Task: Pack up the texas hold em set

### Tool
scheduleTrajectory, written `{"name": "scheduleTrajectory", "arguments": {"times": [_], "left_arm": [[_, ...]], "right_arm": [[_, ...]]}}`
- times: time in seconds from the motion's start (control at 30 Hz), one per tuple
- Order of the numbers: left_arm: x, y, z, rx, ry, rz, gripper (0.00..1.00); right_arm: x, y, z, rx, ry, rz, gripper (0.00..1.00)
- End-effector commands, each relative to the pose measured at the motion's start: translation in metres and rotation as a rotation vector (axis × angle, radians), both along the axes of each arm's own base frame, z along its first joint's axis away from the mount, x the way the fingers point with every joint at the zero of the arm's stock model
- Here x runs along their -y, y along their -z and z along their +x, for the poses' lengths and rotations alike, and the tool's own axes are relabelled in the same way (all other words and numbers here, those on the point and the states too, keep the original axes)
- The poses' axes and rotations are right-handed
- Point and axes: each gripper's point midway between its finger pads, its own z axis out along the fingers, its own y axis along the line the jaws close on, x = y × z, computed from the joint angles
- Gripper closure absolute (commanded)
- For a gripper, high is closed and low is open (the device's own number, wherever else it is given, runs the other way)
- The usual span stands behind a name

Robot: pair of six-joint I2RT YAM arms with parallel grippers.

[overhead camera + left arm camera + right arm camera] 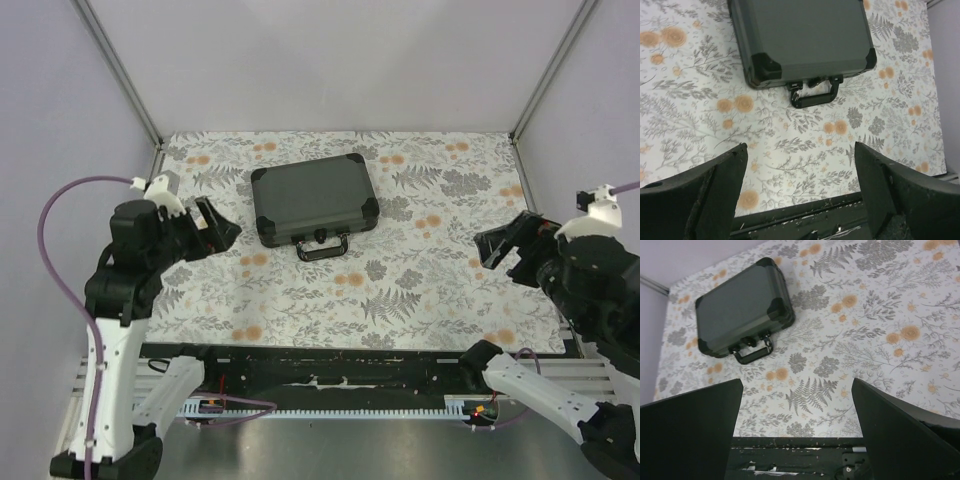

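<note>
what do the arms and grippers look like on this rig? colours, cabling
The left arm and right arm have white links and bulky black joint housings. The left gripper and right gripper are black, each with two broad flat fingers. A purple cable loops along the left arm; another leaves the right wrist. Both wrists carry white mounts.

You see the small dark grey briefcase with black corners lying closed and flat on the floral-patterned tablecloth, a little toward 12 o'clock from the centre. Its black handle points to 6 o'clock. The left gripper is at its 9 o'clock side and the right gripper at 3 o'clock, both apart from it.
</note>
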Motion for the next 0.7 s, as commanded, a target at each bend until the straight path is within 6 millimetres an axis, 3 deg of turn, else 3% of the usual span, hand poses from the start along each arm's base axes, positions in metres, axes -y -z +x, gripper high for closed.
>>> {"name": "scheduleTrajectory", "arguments": {"times": [0.0,0.3,0.47,0.67], "left_arm": [[-0.016,0.03,-0.048,-0.11,-0.01,0.092,0.07],[-0.025,0.016,-0.088,0.003,-0.056,0.074,0.07],[-0.029,-0.002,-0.093,0.044,-0.059,0.102,0.07],[-0.029,-0.008,-0.094,0.058,-0.054,0.108,0.06]], "right_arm": [[0.022,0.027,-0.049,-0.133,-0.084,-0.079,0.02],[0.025,0.02,-0.076,-0.066,-0.115,0.072,0.02],[0.03,0.02,-0.08,-0.049,-0.095,0.096,0.02],[0.029,0.02,-0.078,-0.04,-0.093,0.106,0.02]]}}
